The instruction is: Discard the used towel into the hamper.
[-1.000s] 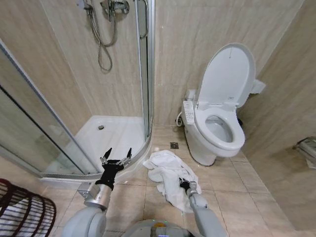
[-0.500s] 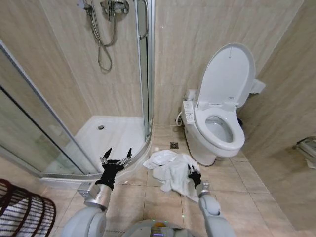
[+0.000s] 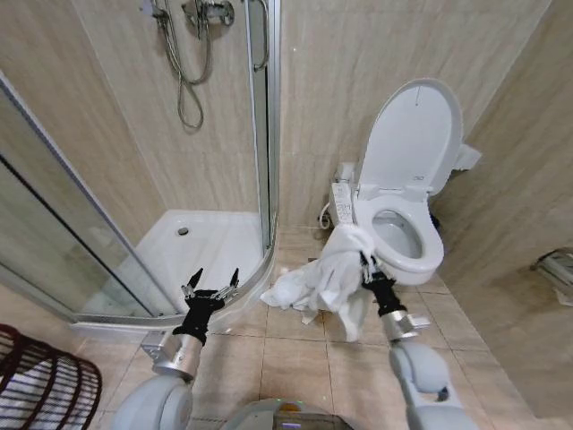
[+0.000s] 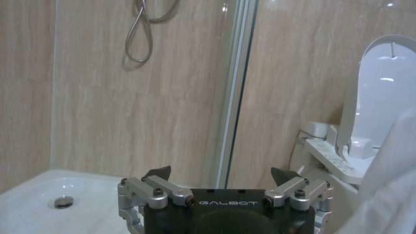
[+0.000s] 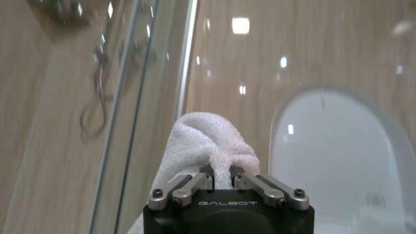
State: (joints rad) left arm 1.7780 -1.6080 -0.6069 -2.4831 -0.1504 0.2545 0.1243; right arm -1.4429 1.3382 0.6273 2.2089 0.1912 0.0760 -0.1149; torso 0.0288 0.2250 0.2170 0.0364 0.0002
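While the right gripper's fingers clamp the towel beside the toilet, the left gripper gapes.

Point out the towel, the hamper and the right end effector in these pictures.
towel (image 3: 324, 276): head view, on the bunched white cloth hanging below the grip.
hamper (image 3: 40, 383): head view, on its dark slatted side by the picture's lower left corner.
right end effector (image 5: 221, 179): right wrist view, between the fingertips pinching the towel.
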